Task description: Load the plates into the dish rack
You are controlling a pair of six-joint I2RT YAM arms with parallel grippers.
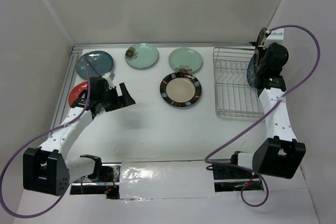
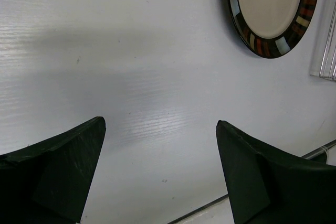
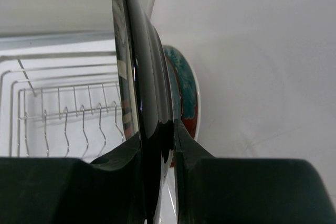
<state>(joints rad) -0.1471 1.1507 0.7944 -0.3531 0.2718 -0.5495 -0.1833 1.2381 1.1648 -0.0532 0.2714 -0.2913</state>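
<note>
One plate is off the table, Ines says. The right gripper point(image 3: 157, 141) is clamped tight on a dark plate point(image 3: 142, 77), which stands on edge with its rim pinched between both fingers.

And where does it go? Tom asks.

Into the dish rack point(image 1: 231, 85). The plate hangs over the rack's far right corner. In the right wrist view its face runs straight away from the camera. The wire dividers point(image 3: 84, 119) are on its left, and a red-and-teal plate point(image 3: 188, 98) stands just beside it on the right.

So the gap is the matter.

I judge so. The two plates look roughly parallel, so a straight drop into a slot beside the standing one should serve. Any drift right would knock the rims together. I cannot tell whether the lower edge is between the wires, because the fingers hide it.

And the other arm?

The left gripper point(image 1: 121, 99) is spread wide and holds nothing, hovering over bare table point(image 2: 157, 51). A red plate point(image 1: 77, 94) lies partly under that arm, close to the table's left edge. The striped-rim plate point(image 1: 180, 89) lies ahead of the fingers, to the right. Farther back lie a dark teal plate point(image 1: 102, 61), one mint plate point(image 1: 144, 57) and a second mint plate point(image 1: 185, 59). All five lie flat.
</note>
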